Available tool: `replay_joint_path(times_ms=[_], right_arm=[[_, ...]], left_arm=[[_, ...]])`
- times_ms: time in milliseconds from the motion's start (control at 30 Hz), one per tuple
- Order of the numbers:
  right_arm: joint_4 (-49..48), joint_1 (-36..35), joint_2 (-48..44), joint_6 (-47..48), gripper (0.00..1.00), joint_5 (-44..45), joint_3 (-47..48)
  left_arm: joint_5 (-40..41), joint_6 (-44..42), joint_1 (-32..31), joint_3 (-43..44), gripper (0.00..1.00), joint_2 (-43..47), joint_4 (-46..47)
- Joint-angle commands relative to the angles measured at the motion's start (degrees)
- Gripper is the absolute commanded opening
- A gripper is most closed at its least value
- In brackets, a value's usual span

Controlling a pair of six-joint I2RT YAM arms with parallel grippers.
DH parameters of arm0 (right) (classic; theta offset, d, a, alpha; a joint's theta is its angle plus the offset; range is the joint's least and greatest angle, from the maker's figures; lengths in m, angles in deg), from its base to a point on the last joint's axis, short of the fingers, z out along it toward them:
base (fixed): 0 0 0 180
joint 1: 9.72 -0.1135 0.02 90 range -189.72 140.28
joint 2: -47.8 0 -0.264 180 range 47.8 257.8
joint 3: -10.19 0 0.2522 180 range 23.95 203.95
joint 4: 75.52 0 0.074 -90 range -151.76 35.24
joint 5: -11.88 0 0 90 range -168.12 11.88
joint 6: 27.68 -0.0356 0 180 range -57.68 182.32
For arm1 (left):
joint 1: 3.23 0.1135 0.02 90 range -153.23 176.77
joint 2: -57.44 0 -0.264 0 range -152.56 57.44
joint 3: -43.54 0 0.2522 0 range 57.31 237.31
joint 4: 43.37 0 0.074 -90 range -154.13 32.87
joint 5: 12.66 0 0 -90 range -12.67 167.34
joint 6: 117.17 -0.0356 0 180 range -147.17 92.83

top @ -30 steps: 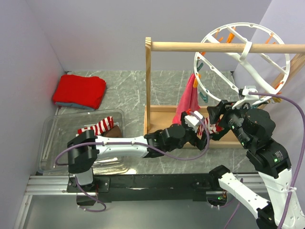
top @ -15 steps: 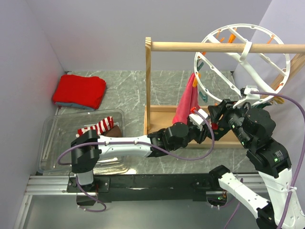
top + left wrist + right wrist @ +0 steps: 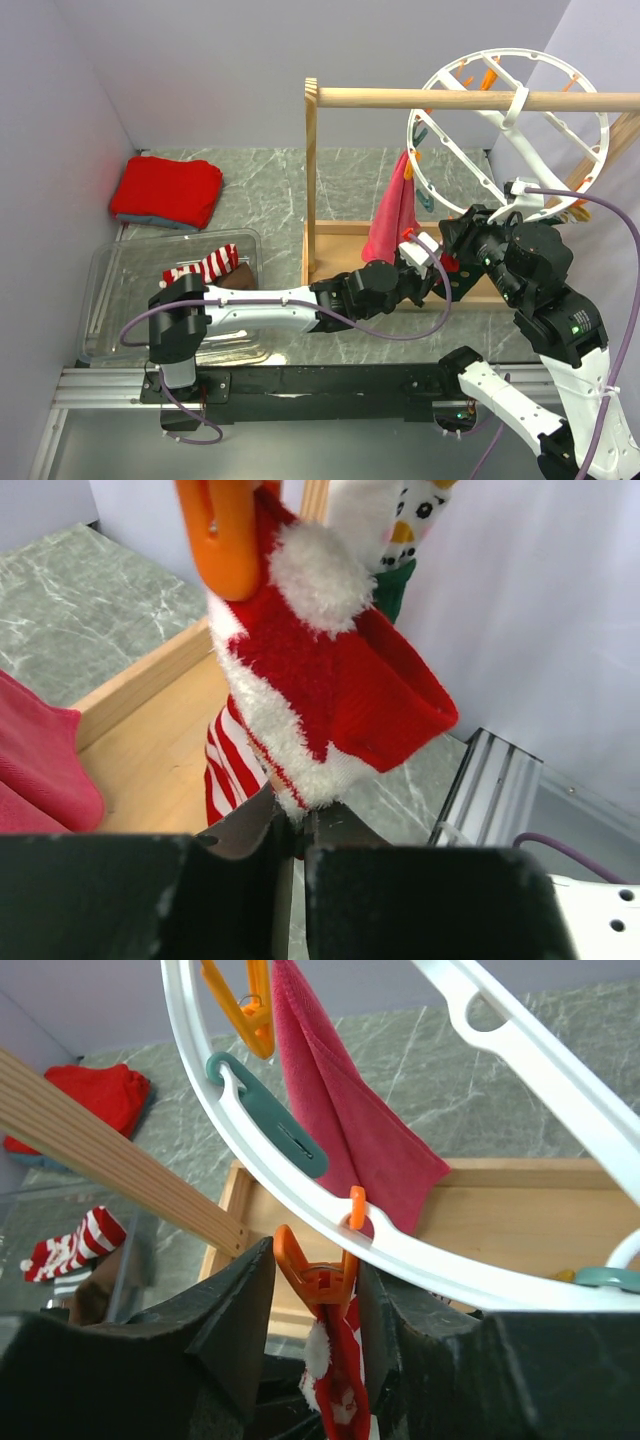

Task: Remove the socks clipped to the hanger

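Observation:
A red sock (image 3: 330, 660) with fluffy white trim hangs from an orange clip (image 3: 228, 535) of the white ring hanger (image 3: 410, 130). My left gripper (image 3: 297, 825) is shut on this sock's lower white edge, just below the ring in the top view (image 3: 428, 248). Behind it hangs a green sock (image 3: 392, 588) with a snowman top. My right gripper (image 3: 315, 1260) straddles the same orange clip (image 3: 318, 1278), one finger against each handle, and the sock (image 3: 340, 1380) dangles below. Another red-and-white striped sock (image 3: 205, 266) lies in the bin.
The hanger's hook sits on a wooden rail (image 3: 440, 97) whose frame has a wooden base (image 3: 340, 250). A pink cloth (image 3: 388, 215) hangs from the ring's left side. A clear plastic bin (image 3: 110, 300) stands front left, and a folded red cloth (image 3: 167, 190) lies behind it.
My left gripper has moved up to the hanging sock and shut on its lower edge. The right jaws have narrowed around the orange clip.

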Motion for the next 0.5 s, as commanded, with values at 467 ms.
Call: replay_joint_path(times_ms=[467], right_arm=[[-3.3, -0.3, -0.4, -1.7, 0.21, 1.3, -0.3]], left_arm=[[-1.9, 2.9, -1.6, -0.8, 0.01, 6.2, -0.4]])
